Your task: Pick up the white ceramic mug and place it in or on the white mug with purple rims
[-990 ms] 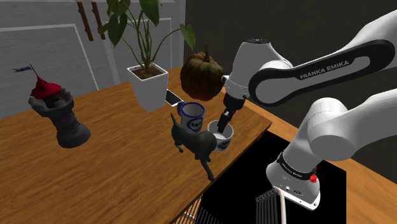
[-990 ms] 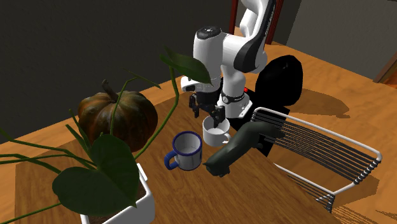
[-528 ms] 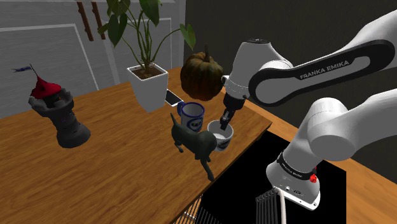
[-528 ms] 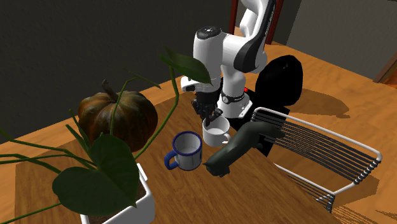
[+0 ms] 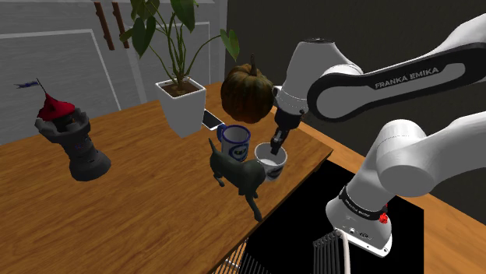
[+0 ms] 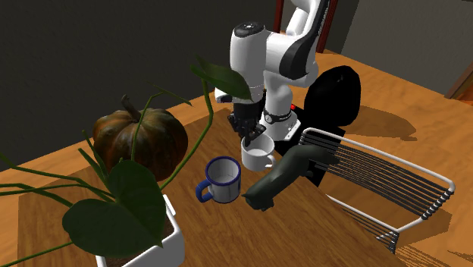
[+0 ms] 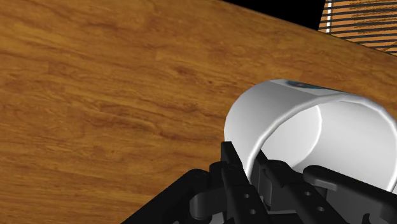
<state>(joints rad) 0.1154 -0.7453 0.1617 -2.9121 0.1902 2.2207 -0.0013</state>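
1. The white mug [image 6: 258, 155] stood upright near the edge of the wooden worktop [image 5: 140, 210], its long axis vertical and its mouth pointing straight up
2. The end effector [image 6: 252, 138] reached down onto the mug from above and pinched its wall at the rim. In the wrist view one finger [image 7: 233, 164] lay against the outside and the other sat inside the mouth, with the white wall clasped between them
3. Whether the mug's base rested on the wood or hung just clear of it could not be told from these angles
4. The blue-rimmed mug [image 6: 222, 180] stood just beside the white mug without touching it. It was also upright with its mouth up, and its handle was on the side away from the white mug
5. A dark dog figurine [image 5: 237, 170] stood just beside both mugs. In the shoulder view it was in front of them and hid part of the white mug's lower side
6. A pumpkin [image 5: 247, 89] sat behind the mugs in the shoulder view, with a white plant pot [image 5: 184, 109] to its left in that view
7. A wire rack [image 6: 364, 163] lay at the second exterior view's right, beyond the figurine
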